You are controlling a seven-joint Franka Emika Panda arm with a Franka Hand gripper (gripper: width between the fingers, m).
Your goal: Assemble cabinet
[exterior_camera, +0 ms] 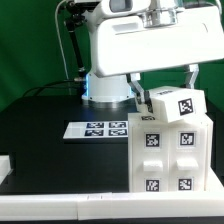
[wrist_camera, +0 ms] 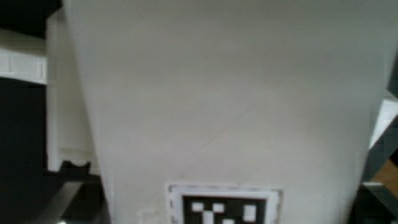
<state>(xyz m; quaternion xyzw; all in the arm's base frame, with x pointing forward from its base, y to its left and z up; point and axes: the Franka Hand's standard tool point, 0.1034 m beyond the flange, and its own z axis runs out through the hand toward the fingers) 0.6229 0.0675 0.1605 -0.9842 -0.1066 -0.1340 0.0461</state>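
One robot arm (exterior_camera: 110, 45) is reaching over one black table (exterior_camera: 40, 115). One cabinet (exterior_camera: 167, 162) is standing on the near side, at the exterior view's right. Four square tags (exterior_camera: 152, 140) are showing on its near face, two above and two below, and one top tag (exterior_camera: 186, 103) is showing on its upper block. One marker board (exterior_camera: 105, 128) is lying near the middle of the table, carrying four printed tags (exterior_camera: 95, 125). One small white piece (exterior_camera: 5, 165) is lying at the near left edge, too cropped to name. In the wrist view, one partial tag (wrist_camera: 222, 205) is showing on a white face.
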